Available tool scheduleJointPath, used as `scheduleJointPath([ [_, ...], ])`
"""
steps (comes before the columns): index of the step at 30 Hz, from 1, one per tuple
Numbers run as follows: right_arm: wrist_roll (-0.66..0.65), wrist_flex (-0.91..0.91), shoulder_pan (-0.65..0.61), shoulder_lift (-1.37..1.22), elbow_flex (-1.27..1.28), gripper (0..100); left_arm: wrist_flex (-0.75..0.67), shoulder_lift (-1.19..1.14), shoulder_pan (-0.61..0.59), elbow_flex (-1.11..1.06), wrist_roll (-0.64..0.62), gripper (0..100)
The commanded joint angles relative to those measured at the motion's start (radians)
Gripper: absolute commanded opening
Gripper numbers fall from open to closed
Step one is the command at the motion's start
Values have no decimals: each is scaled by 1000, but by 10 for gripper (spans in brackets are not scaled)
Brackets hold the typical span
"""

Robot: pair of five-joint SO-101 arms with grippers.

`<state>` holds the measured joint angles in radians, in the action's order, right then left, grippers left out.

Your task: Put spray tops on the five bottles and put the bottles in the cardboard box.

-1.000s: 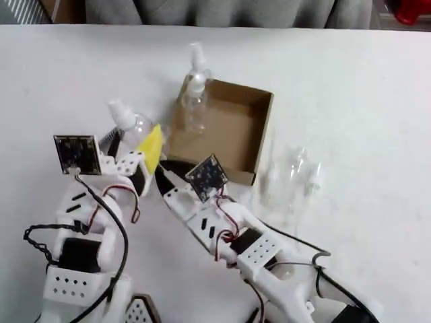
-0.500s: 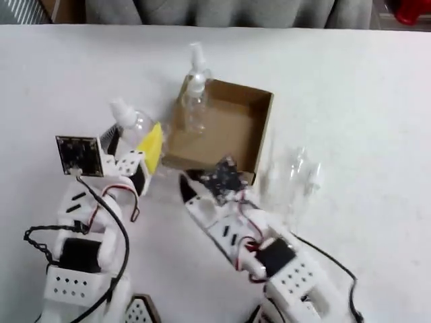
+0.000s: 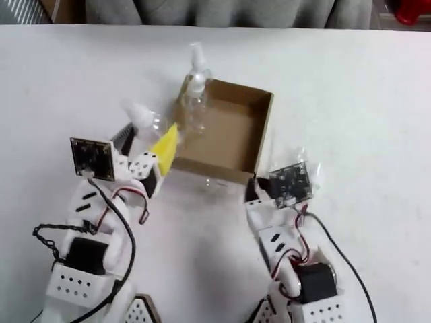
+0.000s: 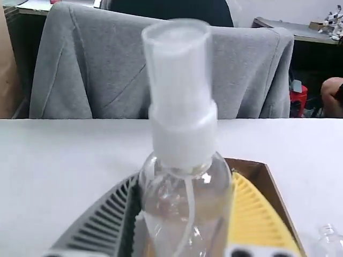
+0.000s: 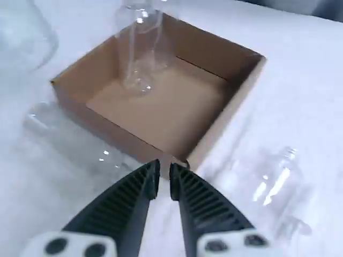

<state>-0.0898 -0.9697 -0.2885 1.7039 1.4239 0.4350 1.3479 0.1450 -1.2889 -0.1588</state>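
My left gripper (image 3: 144, 134), with one grey and one yellow finger, is shut on a clear bottle (image 4: 185, 184) that carries a white spray top (image 3: 140, 112); it holds the bottle upright just left of the cardboard box (image 3: 266, 128). A second capped bottle (image 3: 194, 94) stands in the box's far left corner. My right gripper (image 5: 164, 174) is shut and holds nothing, hovering at the box's near right corner (image 3: 250, 190). A clear bottle (image 5: 80, 144) lies along the box's front wall. A clear bottle with no top (image 5: 268, 176) lies right of the box.
The white table (image 3: 363, 87) has free room behind and right of the box. A grey-draped chair (image 4: 80, 69) stands past the far edge. The clear bottle right of the box sits close to my right arm's wrist.
My right arm swung from the box's front left to its near right corner, its gripper empty. My left gripper carried the capped bottle a little right, toward the box.
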Motion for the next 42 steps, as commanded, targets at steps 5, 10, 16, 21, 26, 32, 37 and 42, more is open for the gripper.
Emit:
scheduleJointPath([
  [5,-11,33,229,27,117,15,-103,-5,45,9,12,24],
  [10,-12,36,398,27,118,15,-104,-7,93,9,12,24],
  [16,-11,79,444,27,170,15,-106,-35,107,20,60,24],
  [21,-11,188,444,27,242,15,-192,-189,102,48,97,24],
  [26,-11,196,444,27,249,15,-334,-374,102,72,97,24],
  [32,-11,194,435,27,252,15,-434,-568,102,127,97,24],
  [37,-11,191,420,27,253,15,-519,-676,79,160,98,24],
  [42,-12,202,418,27,267,15,-598,-762,64,166,101,24],
])
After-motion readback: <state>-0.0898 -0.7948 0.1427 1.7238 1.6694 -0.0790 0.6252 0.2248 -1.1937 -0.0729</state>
